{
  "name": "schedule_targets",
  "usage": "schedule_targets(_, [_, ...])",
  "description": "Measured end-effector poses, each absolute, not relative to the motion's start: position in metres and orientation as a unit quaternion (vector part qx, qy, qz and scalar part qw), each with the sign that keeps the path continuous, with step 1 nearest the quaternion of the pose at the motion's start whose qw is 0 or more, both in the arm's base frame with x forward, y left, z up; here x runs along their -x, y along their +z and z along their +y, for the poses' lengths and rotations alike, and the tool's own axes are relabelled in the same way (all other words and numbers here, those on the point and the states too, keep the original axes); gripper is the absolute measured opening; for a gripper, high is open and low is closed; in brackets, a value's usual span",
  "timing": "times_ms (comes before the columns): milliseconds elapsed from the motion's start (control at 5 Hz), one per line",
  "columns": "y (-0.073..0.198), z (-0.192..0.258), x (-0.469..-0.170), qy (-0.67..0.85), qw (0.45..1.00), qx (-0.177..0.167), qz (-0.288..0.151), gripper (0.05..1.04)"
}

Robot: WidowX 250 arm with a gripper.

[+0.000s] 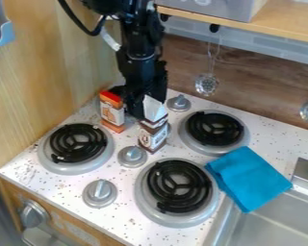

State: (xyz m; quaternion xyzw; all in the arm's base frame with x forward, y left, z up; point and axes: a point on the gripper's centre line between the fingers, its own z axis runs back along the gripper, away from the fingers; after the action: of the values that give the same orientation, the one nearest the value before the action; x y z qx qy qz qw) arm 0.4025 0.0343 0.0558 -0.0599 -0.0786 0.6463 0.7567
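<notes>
Camera view: the hand (pixel 147 108) hangs over the speckled tabletop (pixel 125 137), at the brown-and-white carton (pixel 153 133)
Carton risk: a sideways nudge at its peaked top could likely topple it onto the middle knob (pixel 132 156)
Orange box risk: a swing its way might knock the orange box (pixel 111 115), standing near
Carton place: roughly upright, just under the hand, top beside it
Hand: released or clenched on the carton, cannot tell

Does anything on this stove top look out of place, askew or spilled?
The blue cloth lies askew, crowding the nearest burner and overhanging the sink, an odd spot for fabric. The orange carton and brown carton among the burners, by the gripper, also seem out of place. No spill shows.
</notes>
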Motion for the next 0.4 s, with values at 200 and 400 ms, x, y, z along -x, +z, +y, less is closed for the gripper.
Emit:
schedule_targets(200, [0.0556, 0.0345, -0.4094, 0.646, 0.756, 0.063, -0.081, 0.966])
schedule_targets(400, [0.0570, 0.0346, -0.4131, 0.645, 0.756, 0.066, -0.084, 0.691])
